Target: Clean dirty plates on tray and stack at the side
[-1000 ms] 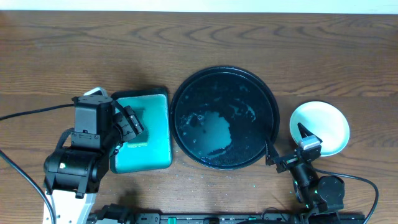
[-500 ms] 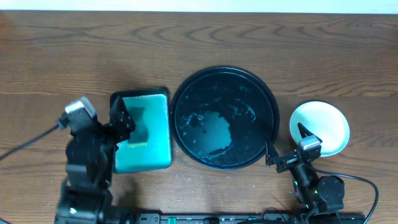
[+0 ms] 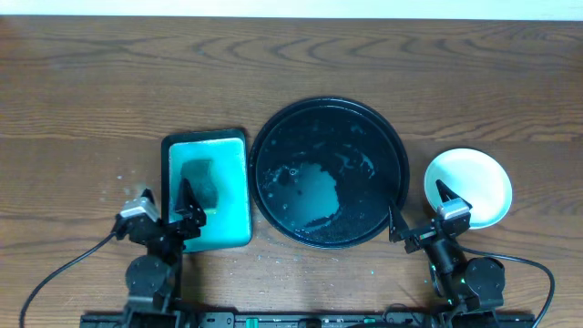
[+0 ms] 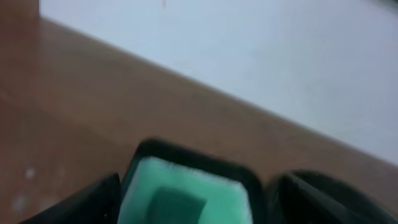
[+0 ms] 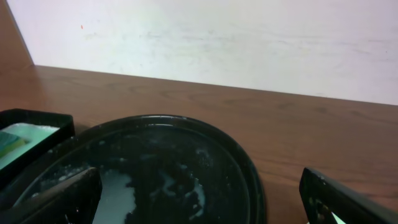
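The round black tray [image 3: 330,102] sits mid-table and holds only whitish wet smears, no plates. A white plate [image 3: 474,182] rests on the bare wood to its right; I cannot tell whether more plates lie under it. My right gripper [image 3: 420,211] is open and empty between the tray's near right rim and the plate. In the right wrist view the tray [image 5: 186,143] fills the gap between the open fingers [image 5: 202,202]. My left gripper [image 3: 166,211] is open and empty at the near left edge of the teal tray [image 3: 228,214].
The teal rectangular tray has a dark rim and holds a green sponge [image 3: 199,180]. It also shows in the left wrist view [image 4: 214,180], blurred, between the open fingers [image 4: 199,208]. Cables trail at the front edge.
My left arm has pulled back and down a little, its gripper still at the teal tray's left edge. The right arm, the plate and the black tray have not moved.
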Motion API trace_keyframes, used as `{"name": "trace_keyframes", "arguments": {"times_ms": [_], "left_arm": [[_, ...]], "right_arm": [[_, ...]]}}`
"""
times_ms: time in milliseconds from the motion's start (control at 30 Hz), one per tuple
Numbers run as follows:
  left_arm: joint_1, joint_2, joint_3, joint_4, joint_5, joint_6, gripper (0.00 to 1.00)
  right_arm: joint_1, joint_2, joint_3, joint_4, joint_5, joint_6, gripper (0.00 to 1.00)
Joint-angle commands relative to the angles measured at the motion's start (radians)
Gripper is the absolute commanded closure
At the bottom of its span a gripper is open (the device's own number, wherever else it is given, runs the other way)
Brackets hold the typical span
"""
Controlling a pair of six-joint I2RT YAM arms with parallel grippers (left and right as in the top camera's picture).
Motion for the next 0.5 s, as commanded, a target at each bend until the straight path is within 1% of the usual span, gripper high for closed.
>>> {"name": "trace_keyframes", "arguments": {"times_ms": [0,467], "left_arm": [[0.005,-0.013,-0.028,-0.023,-0.005,0.01,0.19],[0.005,-0.007,-0.028,-0.024,-0.005,0.01,0.19]], "right_arm": [[-0.003,-0.006,-0.004,0.001,0.003,0.014,0.01],[-0.003,-0.006,-0.004,0.001,0.003,0.013,0.01]]}}
